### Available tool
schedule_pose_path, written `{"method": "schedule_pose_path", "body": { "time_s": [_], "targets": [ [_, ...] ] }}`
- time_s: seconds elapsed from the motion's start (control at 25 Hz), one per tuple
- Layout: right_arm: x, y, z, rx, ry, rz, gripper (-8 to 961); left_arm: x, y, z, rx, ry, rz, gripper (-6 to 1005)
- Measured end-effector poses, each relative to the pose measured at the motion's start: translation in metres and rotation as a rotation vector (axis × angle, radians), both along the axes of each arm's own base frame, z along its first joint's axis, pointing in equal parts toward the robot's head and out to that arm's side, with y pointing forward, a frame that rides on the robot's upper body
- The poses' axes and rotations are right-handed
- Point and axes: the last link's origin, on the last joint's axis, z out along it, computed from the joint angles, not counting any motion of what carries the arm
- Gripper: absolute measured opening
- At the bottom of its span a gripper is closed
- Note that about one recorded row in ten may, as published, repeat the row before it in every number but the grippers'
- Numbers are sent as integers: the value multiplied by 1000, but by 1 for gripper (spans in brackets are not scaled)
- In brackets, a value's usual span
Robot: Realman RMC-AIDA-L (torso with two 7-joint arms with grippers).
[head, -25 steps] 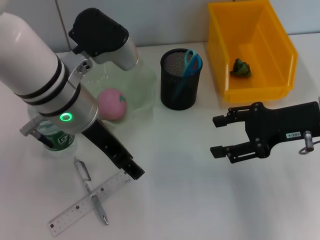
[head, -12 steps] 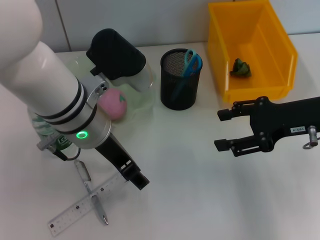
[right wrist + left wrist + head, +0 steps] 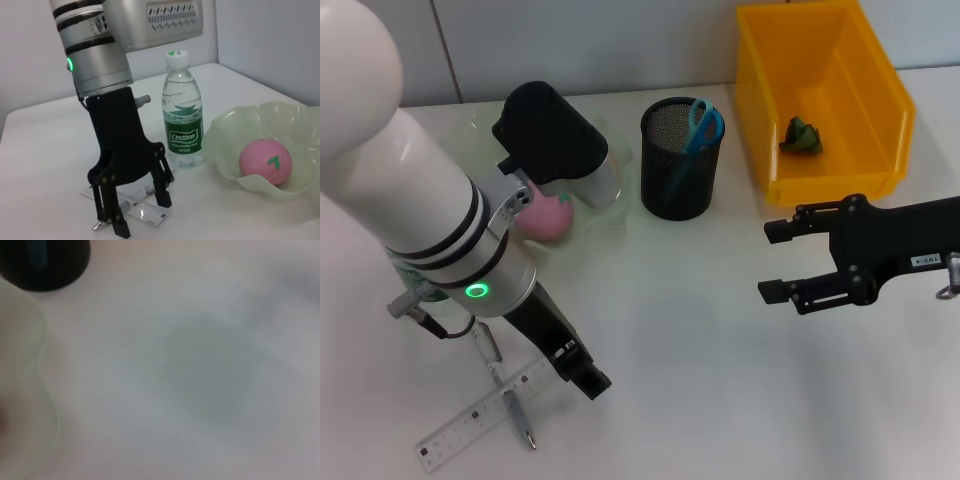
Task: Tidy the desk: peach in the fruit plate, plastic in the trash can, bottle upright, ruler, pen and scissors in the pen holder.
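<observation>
My left gripper (image 3: pixel 584 376) hangs open just above the clear ruler (image 3: pixel 480 417) and the silver pen (image 3: pixel 508 395) lying across it. In the right wrist view its fingers (image 3: pixel 113 220) straddle the ruler (image 3: pixel 148 210). The water bottle (image 3: pixel 182 116) stands upright beside the pale green fruit plate (image 3: pixel 225 137), which holds the pink peach (image 3: pixel 265 162). Blue-handled scissors (image 3: pixel 703 124) stick out of the black mesh pen holder (image 3: pixel 680 172). Green crumpled plastic (image 3: pixel 802 136) lies in the yellow trash can (image 3: pixel 825 180). My right gripper (image 3: pixel 767 262) is open and empty, right of centre.
In the head view my left arm hides most of the bottle and part of the plate (image 3: pixel 612 203). The left wrist view is blurred, showing only the pen holder (image 3: pixel 45 265) and the plate's rim (image 3: pixel 42 365). Bare white table lies between the two grippers.
My left arm has lowered its gripper over the ruler and pen. My right gripper has drawn back a little to the right.
</observation>
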Motion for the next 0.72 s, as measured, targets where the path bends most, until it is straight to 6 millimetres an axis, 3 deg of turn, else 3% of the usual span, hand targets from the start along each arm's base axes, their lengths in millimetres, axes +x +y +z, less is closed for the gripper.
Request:
{"method": "schedule_pose_path", "body": {
  "time_s": [0.72],
  "targets": [
    [0, 8, 4, -24, -27, -1, 775, -5, 3, 3, -12, 10, -34, 721]
  ]
}}
